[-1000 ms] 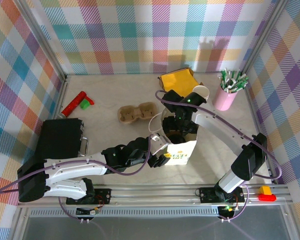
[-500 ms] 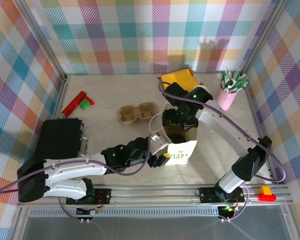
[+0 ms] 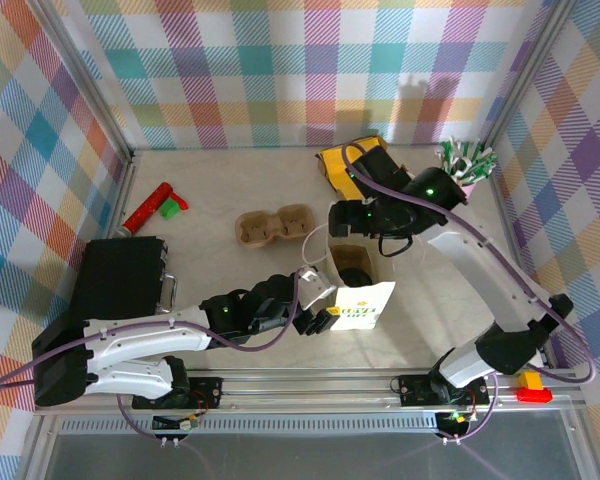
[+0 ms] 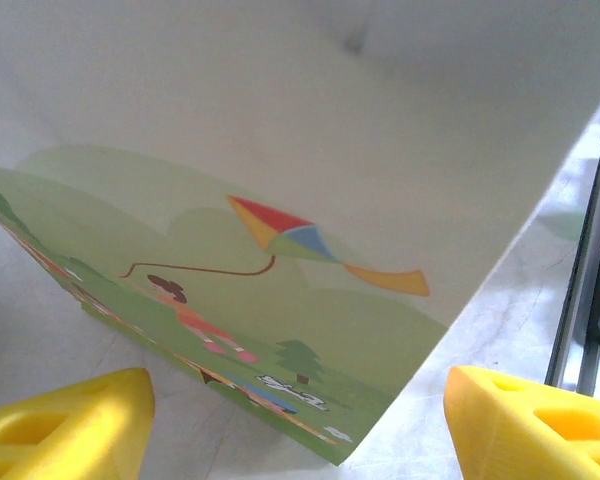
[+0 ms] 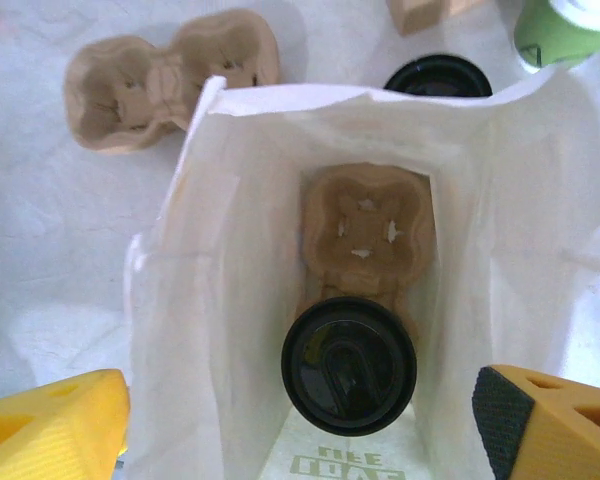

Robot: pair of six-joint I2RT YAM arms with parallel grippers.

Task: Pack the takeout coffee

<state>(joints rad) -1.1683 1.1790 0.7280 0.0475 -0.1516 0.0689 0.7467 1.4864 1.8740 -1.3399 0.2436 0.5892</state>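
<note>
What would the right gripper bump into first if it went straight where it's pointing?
Most likely the black lid sitting on the cardboard carrier inside the white bag. The right gripper, open, points down into the bag's mouth, though depth is hard to judge.

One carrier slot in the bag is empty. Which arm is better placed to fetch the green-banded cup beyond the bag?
Likely right: the right gripper hangs open above the bag, the cup just beyond it. The left gripper sits low, open beside the bag's near side.

Viewed the whole table (image 3: 220, 185) from above; from left wrist, close against the paper bag (image 4: 280, 150); from right wrist, straight down into it.
</note>
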